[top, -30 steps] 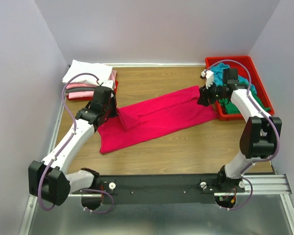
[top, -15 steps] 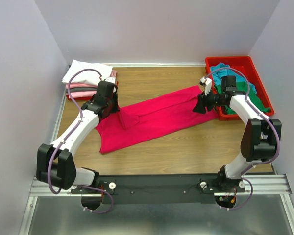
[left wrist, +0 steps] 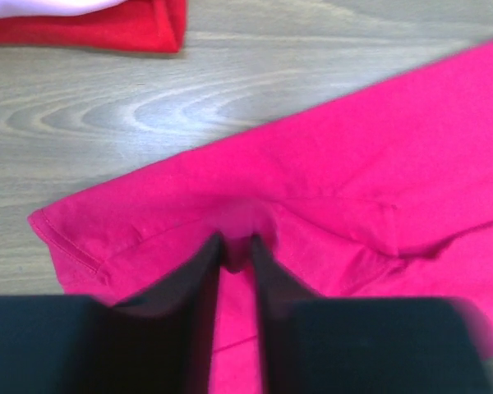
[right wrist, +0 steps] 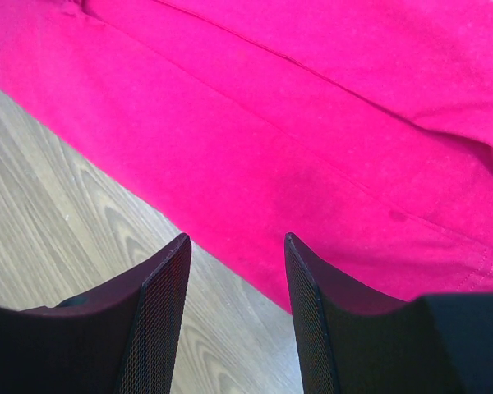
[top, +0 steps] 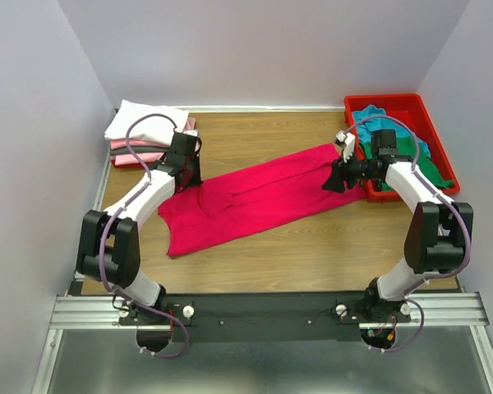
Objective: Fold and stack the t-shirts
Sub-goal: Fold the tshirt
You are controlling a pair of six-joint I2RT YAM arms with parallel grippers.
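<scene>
A crimson-pink t-shirt (top: 255, 197) lies stretched slantwise across the wooden table, folded lengthwise into a long band. My left gripper (top: 187, 176) is just above its far left corner. In the left wrist view its jaws (left wrist: 234, 246) stand close together with a small tuck of the pink cloth (left wrist: 329, 189) being let go between the tips. My right gripper (top: 333, 176) hovers over the shirt's right end. In the right wrist view it (right wrist: 237, 242) is open, with the shirt's edge (right wrist: 312, 164) and bare wood below it and nothing held.
A pile of folded shirts (top: 148, 131), white on top of pale pink, sits at the far left on a red tray (left wrist: 107, 29). A second red tray (top: 411, 103) at the far right holds crumpled teal (top: 370, 115) and green (top: 434, 171) shirts. Walls close in on three sides.
My left arm has swung away from me, and its gripper has come down over the shirt's left corner and begun to open. The right gripper has shifted slightly left over the shirt's end and stayed open.
</scene>
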